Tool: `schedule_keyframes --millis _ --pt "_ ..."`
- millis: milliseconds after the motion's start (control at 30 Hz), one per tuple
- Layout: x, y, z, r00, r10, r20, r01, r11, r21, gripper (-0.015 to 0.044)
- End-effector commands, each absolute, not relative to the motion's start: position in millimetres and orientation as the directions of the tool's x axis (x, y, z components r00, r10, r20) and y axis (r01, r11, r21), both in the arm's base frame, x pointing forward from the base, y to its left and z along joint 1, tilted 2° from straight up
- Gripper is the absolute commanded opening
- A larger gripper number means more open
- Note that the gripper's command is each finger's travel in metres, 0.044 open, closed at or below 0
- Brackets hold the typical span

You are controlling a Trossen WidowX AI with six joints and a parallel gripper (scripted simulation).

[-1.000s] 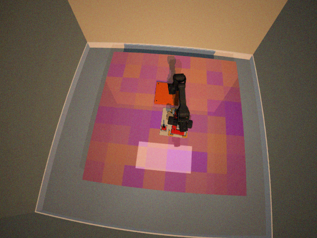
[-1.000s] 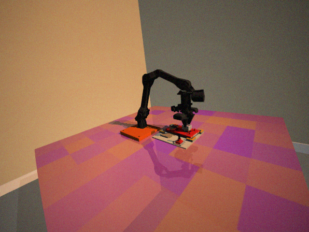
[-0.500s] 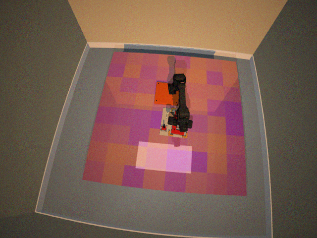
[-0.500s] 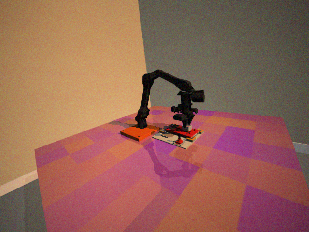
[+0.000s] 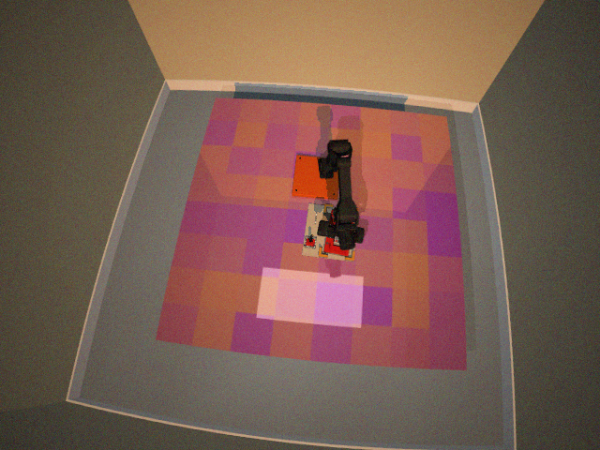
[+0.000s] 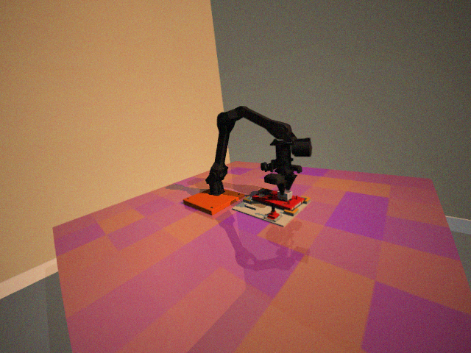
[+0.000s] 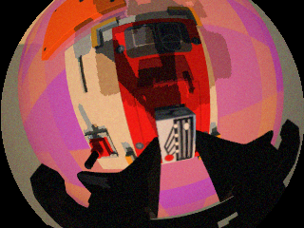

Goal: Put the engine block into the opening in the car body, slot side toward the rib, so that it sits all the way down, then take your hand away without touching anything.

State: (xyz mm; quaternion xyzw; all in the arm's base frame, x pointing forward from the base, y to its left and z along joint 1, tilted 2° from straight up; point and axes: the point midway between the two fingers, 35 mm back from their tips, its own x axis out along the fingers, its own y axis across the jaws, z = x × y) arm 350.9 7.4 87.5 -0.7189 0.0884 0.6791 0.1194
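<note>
A small grey engine block (image 7: 175,139), marked with dark slots on its face, was gripped between the fingers of the tool (image 7: 180,160), which was closed on it and pointed straight down. The block sat at the near end of the red car body (image 7: 161,70), directly under the tool; whether it was fully seated in the opening could not be told. In the exterior view the block (image 6: 285,195) showed as a pale cube just below the tool (image 6: 283,188), touching the top of the car body (image 6: 274,198). The car body lay flat on a beige board (image 6: 266,217), with orange corner pieces around it. To one side of the tool, on the same board, stood a small red and black part (image 7: 101,144) apart from the car body. Beyond the board, back toward the arm's foot, an orange base plate (image 6: 205,205) lay on the tabletop (image 6: 342,265), a surface of pink, purple and orange squares. The black arm (image 6: 251,118) arched up from that plate and over to the tool.
</note>
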Motion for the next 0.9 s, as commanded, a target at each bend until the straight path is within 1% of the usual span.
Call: schedule_keyframes --millis 0,867 --pt "350.3 7.6 85.2 0.059 0.036 -0.998 -0.295 -0.954 -0.052 0.0159" --pt "350.6 7.8 80.1 0.059 0.036 -0.998 -0.295 -0.954 -0.052 0.0159"
